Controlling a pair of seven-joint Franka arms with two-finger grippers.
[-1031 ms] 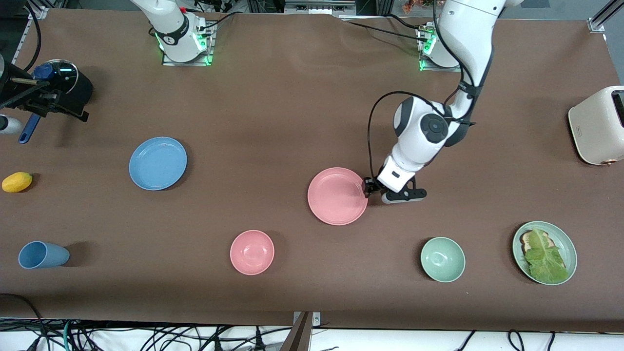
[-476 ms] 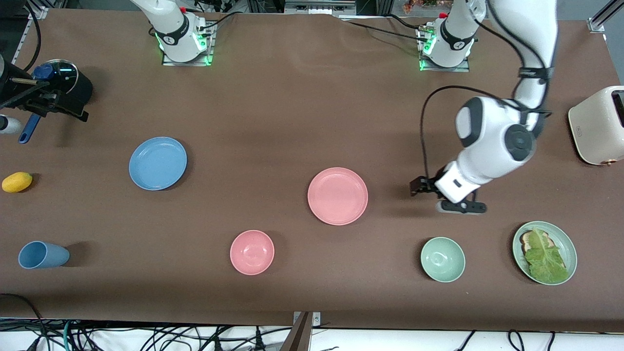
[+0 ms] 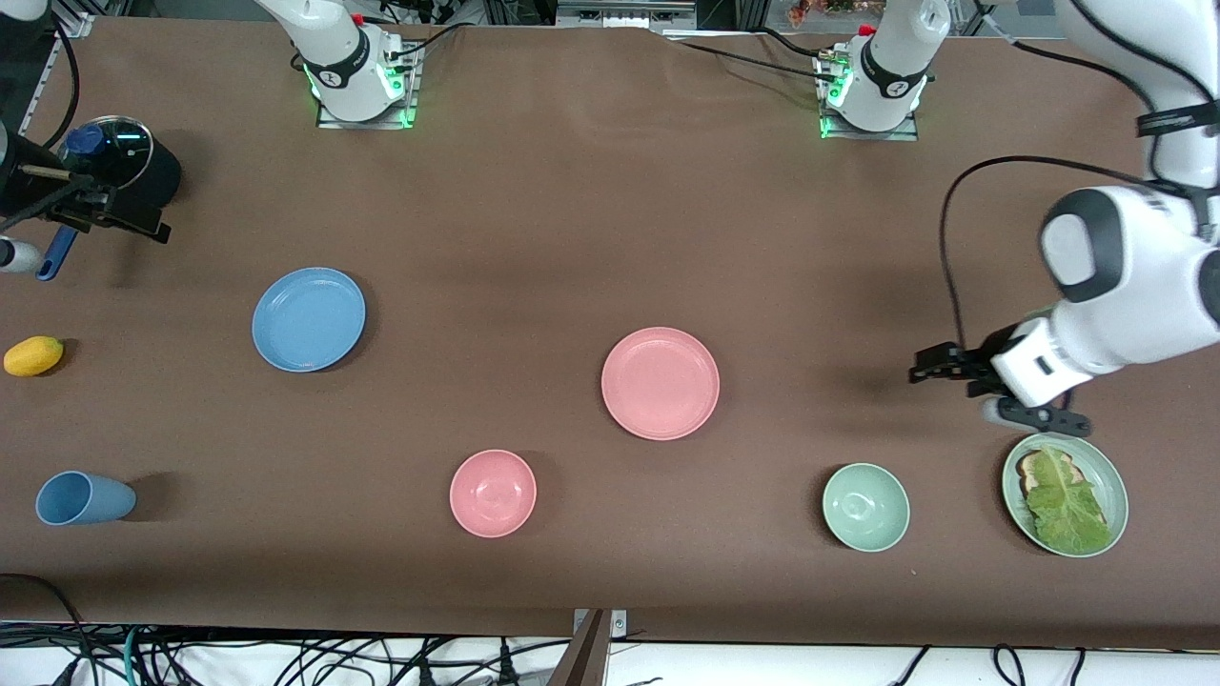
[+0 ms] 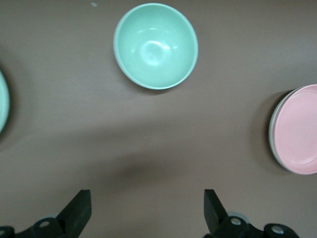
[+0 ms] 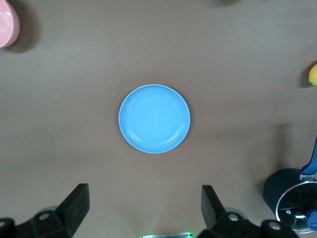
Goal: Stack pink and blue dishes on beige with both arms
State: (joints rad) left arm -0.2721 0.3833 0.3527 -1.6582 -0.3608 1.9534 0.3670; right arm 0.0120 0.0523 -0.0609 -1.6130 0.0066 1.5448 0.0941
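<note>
The pink plate (image 3: 660,383) lies mid-table. In the left wrist view a pale beige rim (image 4: 272,133) shows under the pink plate (image 4: 299,130), so it rests on the beige plate, which the front view hides. The blue plate (image 3: 309,319) lies alone toward the right arm's end. My left gripper (image 3: 932,371) hangs open and empty over bare table between the pink plate and the lettuce plate. My right gripper (image 5: 143,213) waits open and empty, high over the table near the blue plate (image 5: 154,118).
A pink bowl (image 3: 493,493), a green bowl (image 3: 865,507) and a green plate with lettuce (image 3: 1110,476) stand nearer the front camera. A blue cup (image 3: 84,497), a yellow fruit (image 3: 33,354) and a black pot (image 3: 133,162) are at the right arm's end.
My left gripper left the pink plate's rim and swung away toward the left arm's end of the table. The plates have not moved.
</note>
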